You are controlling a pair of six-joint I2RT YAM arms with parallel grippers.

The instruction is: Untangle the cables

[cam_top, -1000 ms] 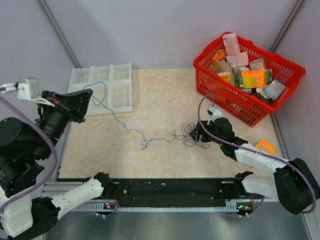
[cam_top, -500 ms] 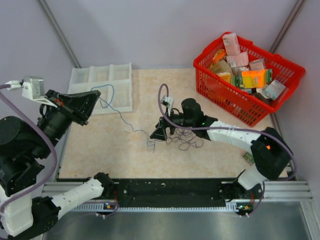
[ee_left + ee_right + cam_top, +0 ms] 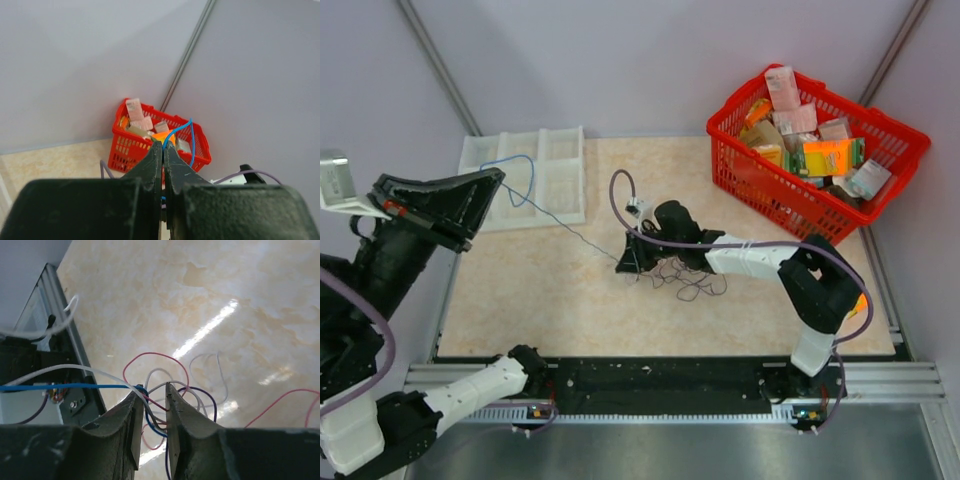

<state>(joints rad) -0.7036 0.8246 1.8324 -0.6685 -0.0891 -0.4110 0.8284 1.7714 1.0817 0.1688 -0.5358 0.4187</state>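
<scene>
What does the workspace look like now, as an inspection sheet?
Surface: beige marbled mat.
Job's things: knot of thin cables mid-mat; blue wire stretched from it to the left claw.
Clutter: white divided tray far left; red basket of packets far right.
Claws: left claw raised, shut on the blue wire; right claw at the knot's left edge, jaws narrowly apart around strands.
Cables: lilac arm cable looped beside right wrist.
Surroundings: plain grey walls.
</scene>
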